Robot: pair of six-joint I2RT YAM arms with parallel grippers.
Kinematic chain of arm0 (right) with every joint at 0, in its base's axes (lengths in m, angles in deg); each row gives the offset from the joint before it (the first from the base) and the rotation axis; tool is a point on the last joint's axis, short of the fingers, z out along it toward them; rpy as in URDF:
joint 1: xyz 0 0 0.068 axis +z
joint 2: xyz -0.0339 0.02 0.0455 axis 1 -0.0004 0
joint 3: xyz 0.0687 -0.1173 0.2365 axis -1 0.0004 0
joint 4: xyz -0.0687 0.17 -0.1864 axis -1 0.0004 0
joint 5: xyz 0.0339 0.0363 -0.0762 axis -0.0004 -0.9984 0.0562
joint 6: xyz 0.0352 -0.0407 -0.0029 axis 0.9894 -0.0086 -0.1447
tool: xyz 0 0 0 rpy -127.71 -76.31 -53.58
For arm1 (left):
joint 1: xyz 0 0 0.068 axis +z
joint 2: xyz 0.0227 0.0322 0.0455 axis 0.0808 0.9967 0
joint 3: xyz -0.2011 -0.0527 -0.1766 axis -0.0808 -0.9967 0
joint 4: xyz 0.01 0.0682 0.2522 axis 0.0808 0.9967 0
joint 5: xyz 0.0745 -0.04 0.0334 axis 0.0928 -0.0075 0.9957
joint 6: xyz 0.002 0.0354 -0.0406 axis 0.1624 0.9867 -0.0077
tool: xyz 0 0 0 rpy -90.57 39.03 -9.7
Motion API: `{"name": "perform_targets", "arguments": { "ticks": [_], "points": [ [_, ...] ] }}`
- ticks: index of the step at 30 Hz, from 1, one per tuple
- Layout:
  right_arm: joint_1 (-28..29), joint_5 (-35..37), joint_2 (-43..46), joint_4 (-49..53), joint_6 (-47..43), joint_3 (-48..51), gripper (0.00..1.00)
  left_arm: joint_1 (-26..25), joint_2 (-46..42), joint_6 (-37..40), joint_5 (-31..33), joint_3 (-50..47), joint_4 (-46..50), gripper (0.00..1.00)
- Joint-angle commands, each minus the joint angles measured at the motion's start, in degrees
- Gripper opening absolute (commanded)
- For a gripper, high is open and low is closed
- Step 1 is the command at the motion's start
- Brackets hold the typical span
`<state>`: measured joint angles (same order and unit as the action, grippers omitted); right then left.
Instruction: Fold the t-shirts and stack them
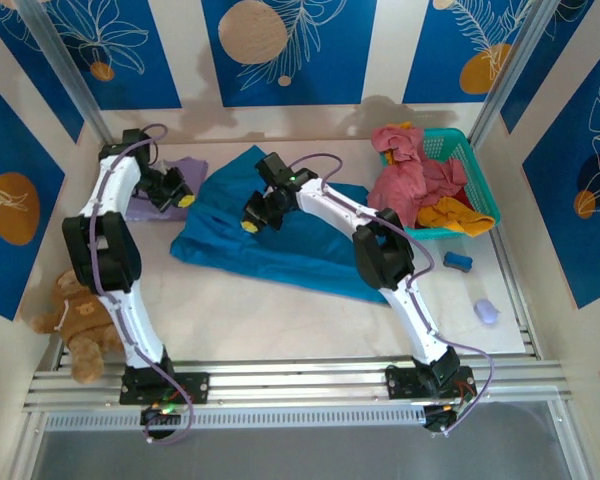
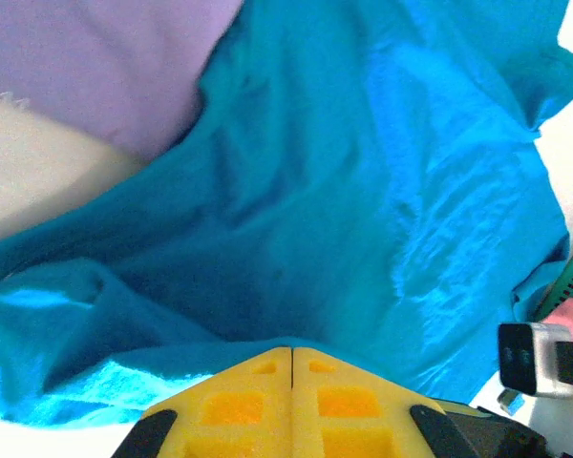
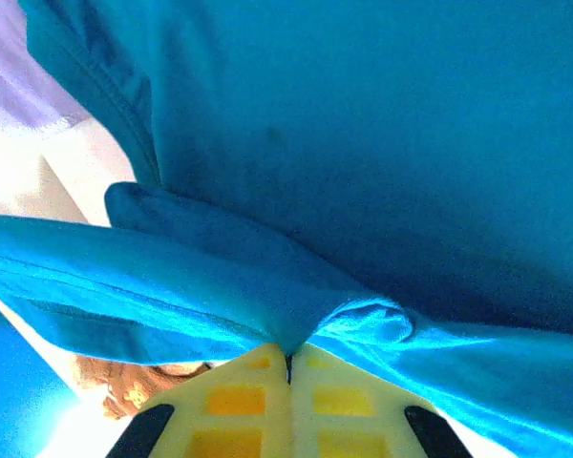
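teal t-shirt [image 1: 260, 255] ×1 | lavender t-shirt [image 1: 202, 168] ×1 | orange t-shirt [image 1: 458, 216] ×1 | rose-pink t-shirts [image 1: 410, 180] bunched, count unclear | mesh basket [image 1: 477, 170] ×1 | teddy bear [image 1: 72, 305] ×1 | small blue object [image 1: 458, 261] ×1 | small lilac object [image 1: 486, 311] ×1

Lavender shirt [image 1: 198, 172] at upper left behind the left arm [image 1: 110, 245], teddy bear [image 1: 70, 305] at lower left half under it, small blue thing [image 1: 458, 261] and pale thing [image 1: 486, 311] at right unidentifiable, teal shirt [image 3: 382, 124] cropped by right wrist view's edges

Overhead view looks down; both wrist views close, sharing teal t-shirt [image 1: 280, 250].
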<state>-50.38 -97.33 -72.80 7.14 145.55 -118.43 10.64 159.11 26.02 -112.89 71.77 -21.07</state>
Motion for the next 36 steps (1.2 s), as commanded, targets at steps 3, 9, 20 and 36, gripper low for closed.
{"name": "perform_targets", "arguments": {
  "ticks": [3, 9, 20, 36],
  "points": [
    [-1.24, -3.16, -1.04, -1.88, 0.03, -0.64, 0.0, -1.93, 6.39, 3.55, 0.0, 9.07, 6.89, 0.0],
    [-3.08, -5.87, -1.29, -6.19, 2.3, 1.38, 0.0, -3.11, 10.86, 4.76, 1.22, 13.85, 9.44, 0.0],
    [-9.35, -8.35, 4.08, -9.59, -0.75, 7.51, 0.54, -3.04, 15.82, 1.36, -1.1, 23.86, 6.91, 0.25],
    [-9.36, 3.67, 26.01, 4.58, -17.13, 25.85, 0.59, -3.76, -0.3, 6.75, 5.65, 0.63, 2.61, 0.53]
  ]
}}
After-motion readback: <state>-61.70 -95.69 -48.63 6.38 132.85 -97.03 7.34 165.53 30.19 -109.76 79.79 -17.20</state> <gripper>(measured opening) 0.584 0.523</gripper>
